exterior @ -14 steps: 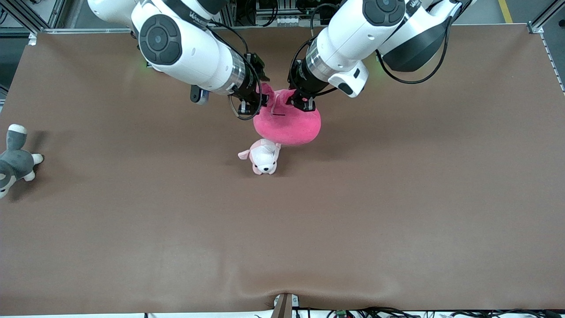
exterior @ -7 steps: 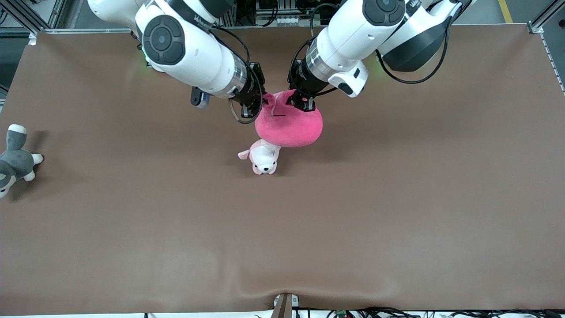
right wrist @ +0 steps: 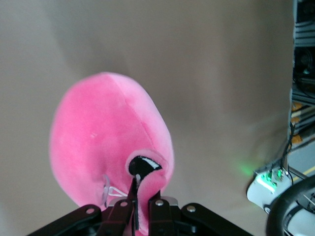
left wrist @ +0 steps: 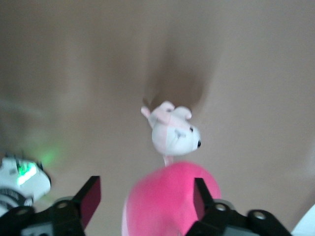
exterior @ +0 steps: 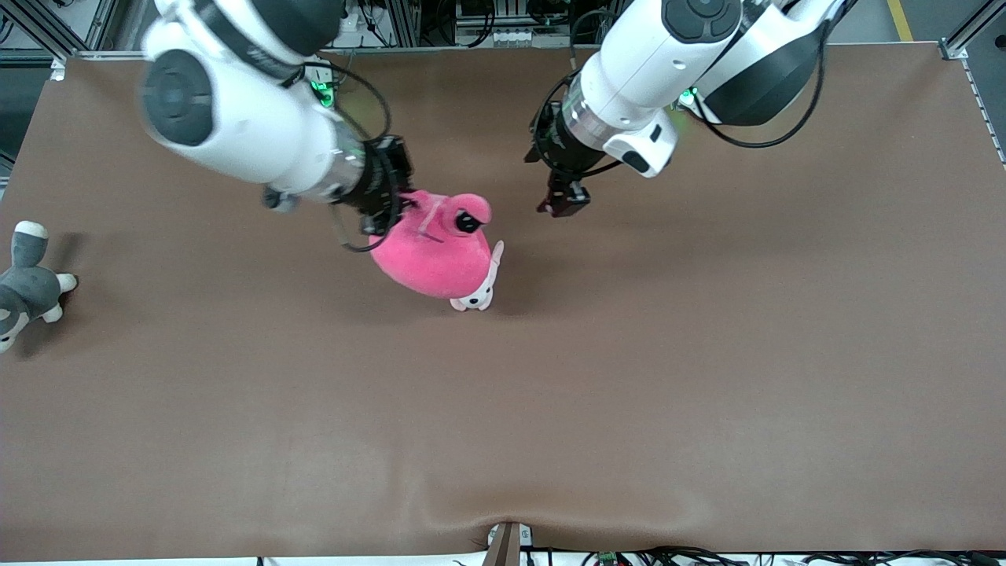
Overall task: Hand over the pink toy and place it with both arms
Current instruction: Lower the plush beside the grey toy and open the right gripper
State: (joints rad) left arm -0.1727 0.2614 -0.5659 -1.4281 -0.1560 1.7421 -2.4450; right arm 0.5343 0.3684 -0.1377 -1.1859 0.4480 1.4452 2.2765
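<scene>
The pink toy point(exterior: 432, 255) hangs from my right gripper point(exterior: 399, 209), which is shut on one of its eye stalks. In the right wrist view the fingers point(right wrist: 129, 209) pinch the stalk by the black eye patch, and the toy's body point(right wrist: 106, 142) hangs over the table. My left gripper point(exterior: 561, 204) is open and empty, in the air beside the toy toward the left arm's end. In the left wrist view its fingers point(left wrist: 90, 198) stand wide apart with the pink toy point(left wrist: 170, 204) seen lower down between them.
A small pale pink-and-white puppy plush point(exterior: 479, 292) lies on the brown table point(exterior: 707, 354), partly covered by the pink toy; it shows whole in the left wrist view point(left wrist: 172, 132). A grey-and-white plush point(exterior: 23, 287) lies at the right arm's end.
My left gripper let go of the pink toy and drew back toward the left arm's end. My right arm carried the toy toward the right arm's end, so it now covers the puppy.
</scene>
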